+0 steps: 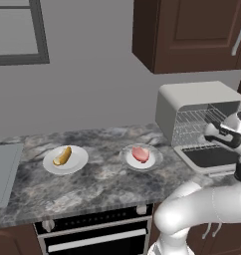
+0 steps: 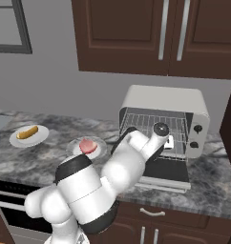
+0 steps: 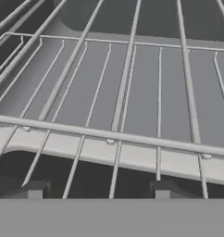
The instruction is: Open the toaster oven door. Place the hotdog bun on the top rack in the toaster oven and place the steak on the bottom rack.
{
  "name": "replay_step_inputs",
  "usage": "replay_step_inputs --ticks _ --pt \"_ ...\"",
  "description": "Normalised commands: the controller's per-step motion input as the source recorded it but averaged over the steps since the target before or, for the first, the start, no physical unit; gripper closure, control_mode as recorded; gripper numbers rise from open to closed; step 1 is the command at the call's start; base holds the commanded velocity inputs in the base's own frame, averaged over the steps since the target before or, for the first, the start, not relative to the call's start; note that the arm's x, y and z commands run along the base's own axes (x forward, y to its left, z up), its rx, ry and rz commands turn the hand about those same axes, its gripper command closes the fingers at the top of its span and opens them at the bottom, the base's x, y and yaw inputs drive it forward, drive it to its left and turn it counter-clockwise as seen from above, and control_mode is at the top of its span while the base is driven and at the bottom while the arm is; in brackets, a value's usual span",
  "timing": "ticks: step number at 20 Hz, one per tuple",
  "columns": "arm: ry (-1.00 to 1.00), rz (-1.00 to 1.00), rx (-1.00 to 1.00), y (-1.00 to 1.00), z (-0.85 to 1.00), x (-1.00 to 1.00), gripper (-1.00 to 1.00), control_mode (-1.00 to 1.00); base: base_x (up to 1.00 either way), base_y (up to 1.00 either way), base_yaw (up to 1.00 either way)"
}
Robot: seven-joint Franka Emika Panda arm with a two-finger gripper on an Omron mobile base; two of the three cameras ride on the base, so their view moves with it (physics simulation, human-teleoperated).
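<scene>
Flanking steak plate (image 1: 155, 160): bun plate (image 1: 78, 160), open toaster oven (image 1: 192, 102).

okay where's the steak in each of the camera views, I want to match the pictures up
Left base view: the steak lies on a small plate at centre right, on the counter left of the open toaster oven.
Right base view: the steak is at centre left, just left of the arm, on its plate.
Hand view: wire racks, no steak.
Shared landmark: the toaster oven.
</scene>
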Motion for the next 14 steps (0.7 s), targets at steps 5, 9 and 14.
replay_step_inputs --ticks 5,9,14 --pt "0.27 0.0 -0.09 -0.02 -0.61 -0.57 -1.0 -1.0 0.0 0.0 0.0" --pt "0.23 0.0 -0.07 -0.06 -0.6 -0.65 -1.0 -1.0 0.0 0.0 0.0" --pt "0.2 0.0 -0.05 -0.08 -0.63 -0.68 -1.0 -1.0 0.0 0.0 0.0"
